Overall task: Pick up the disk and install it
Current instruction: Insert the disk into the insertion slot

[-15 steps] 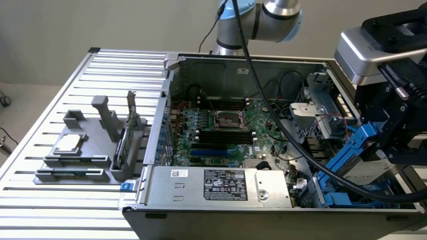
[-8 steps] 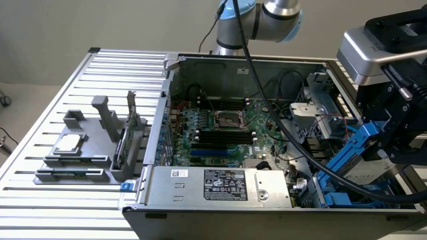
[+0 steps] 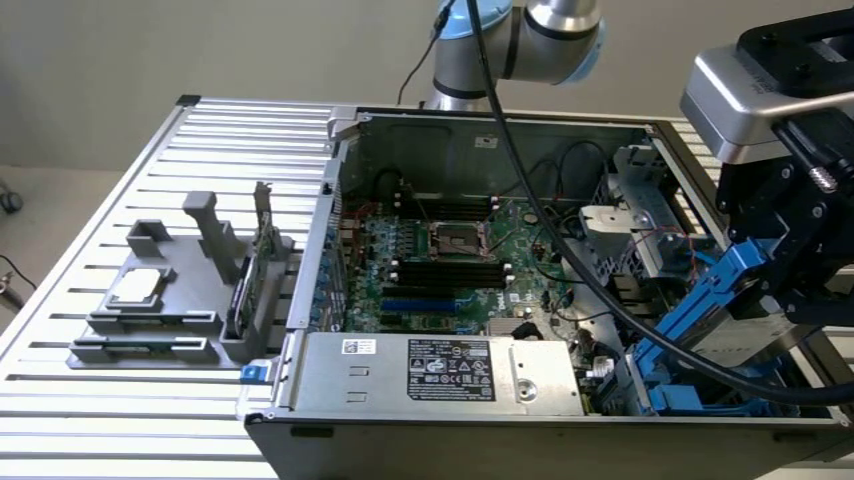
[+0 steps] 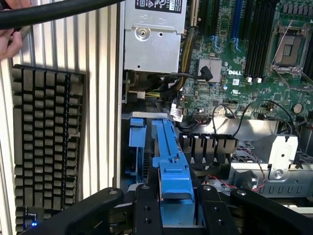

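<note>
The disk is a silver-grey drive in blue carrier rails. It hangs tilted over the front corner of the open computer case at the exterior view's right. My gripper is shut on it from above. In the wrist view the disk's blue rail runs out from between my black fingers, with the gripper closed around it. The rail's far end points down toward a blue drive bay beside the case wall. Much of the metal body is visible under the gripper in the exterior view.
Inside the case lie the motherboard and the silver power supply. A grey fixture on the slatted table holds a processor chip and a green card. A keyboard and a hand sit beside the case.
</note>
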Robot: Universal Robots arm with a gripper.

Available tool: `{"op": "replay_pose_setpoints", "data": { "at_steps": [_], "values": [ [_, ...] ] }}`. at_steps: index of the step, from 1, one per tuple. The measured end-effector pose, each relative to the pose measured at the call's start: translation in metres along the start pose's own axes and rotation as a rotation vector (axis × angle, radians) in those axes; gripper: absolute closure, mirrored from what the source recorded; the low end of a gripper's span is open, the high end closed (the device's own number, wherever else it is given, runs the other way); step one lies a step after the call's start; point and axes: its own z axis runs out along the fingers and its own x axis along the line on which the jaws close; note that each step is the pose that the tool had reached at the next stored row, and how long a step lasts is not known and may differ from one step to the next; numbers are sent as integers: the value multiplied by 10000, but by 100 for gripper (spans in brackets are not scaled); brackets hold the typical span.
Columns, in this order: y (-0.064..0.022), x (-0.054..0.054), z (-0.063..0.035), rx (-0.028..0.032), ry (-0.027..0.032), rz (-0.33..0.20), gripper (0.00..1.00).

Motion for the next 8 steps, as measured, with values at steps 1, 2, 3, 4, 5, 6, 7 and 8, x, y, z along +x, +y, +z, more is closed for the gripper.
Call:
{"op": "replay_pose_setpoints", "data": {
  "at_steps": [1, 2, 3, 4, 5, 6, 7, 8],
  "values": [
    [0, 0, 0, 0, 1, 0, 67],
    [0, 0, 0, 0, 0, 0, 67],
    [0, 0, 0, 0, 0, -1, 67],
    [0, 0, 0, 0, 0, 1, 67],
    [-1, 2, -3, 1, -1, 2, 67],
    [-1, 1, -7, 1, -2, 3, 67],
    [-3, 1, -12, 1, -2, 2, 67],
    [-3, 0, -16, 1, -2, 3, 67]
  ]
}}
